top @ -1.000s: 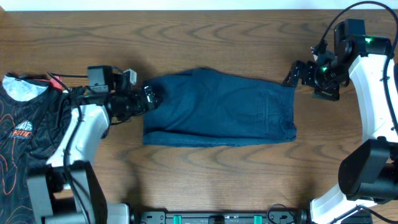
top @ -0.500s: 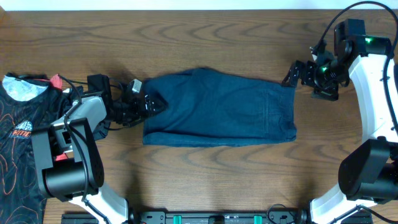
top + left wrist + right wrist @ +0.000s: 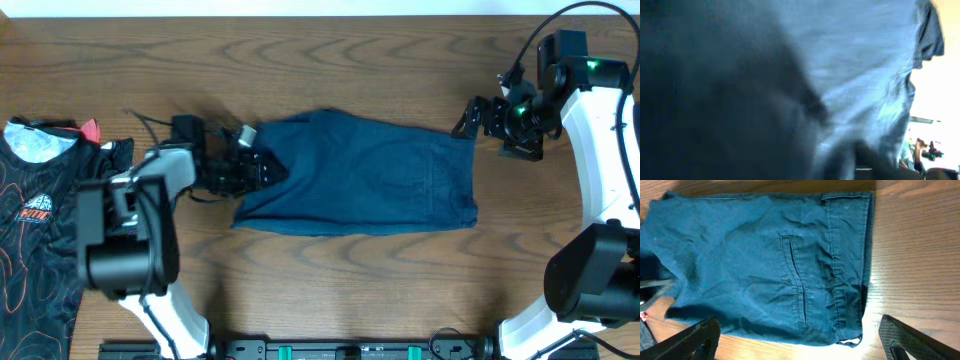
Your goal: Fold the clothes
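Our left claw has pushed onto the left edge of the blue garment lying mid-tabletop, its grip unclear to us, while our right claw waits spread beside the far corner, so a fold looks imminent.

Matt woven clothes on grained wood table

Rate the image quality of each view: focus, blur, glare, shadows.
Overhead: sharp and evenly lit, grain of the wooden table and the blue garment crisp, only soft shadows. Left wrist: lens close to blue fabric, heavily blurred, dark on the left, blown out along the right edge. Right wrist: in focus, the pocket seam legible, glare on the table by the lower hem.
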